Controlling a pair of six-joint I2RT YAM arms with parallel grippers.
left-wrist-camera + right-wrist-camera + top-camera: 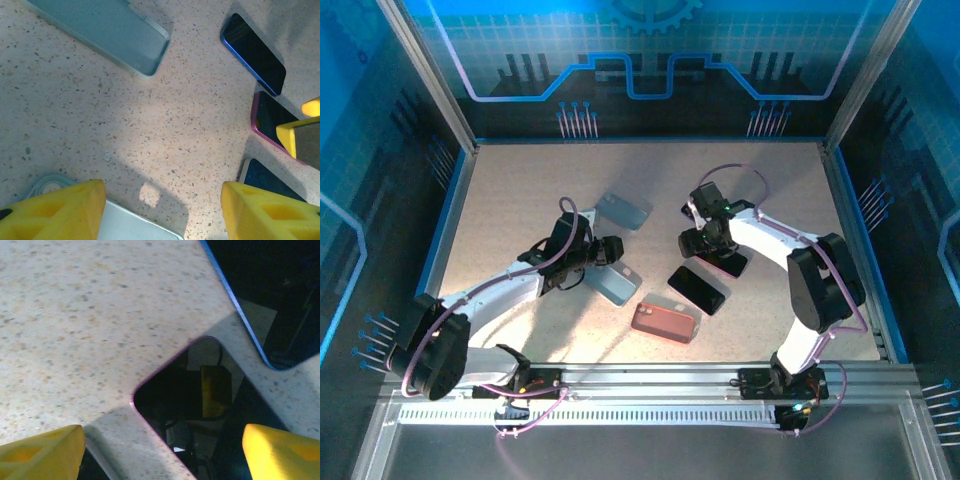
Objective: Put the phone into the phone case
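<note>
Your right fingers (35,452) stand wide apart, empty, over the pink-rimmed phone (200,410) on the table (75,315); its body runs diagonally across their gap. Your left fingers (55,212), parted and empty, hover at the pale case (130,226). The right arm is nearer.

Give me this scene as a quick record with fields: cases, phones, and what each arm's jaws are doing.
Cases: blue-grey phone case (open side up, empty), light blue phone case, coral-red phone case, lying apart on the speckled table
Phones: pink-rimmed black phone, blue-rimmed black phone, plain black phone, all flat on the table
Left gripper: jaws open, empty, over the edge of the light blue phone case
Right gripper: jaws open, empty, over a corner of the pink-rimmed black phone
</note>
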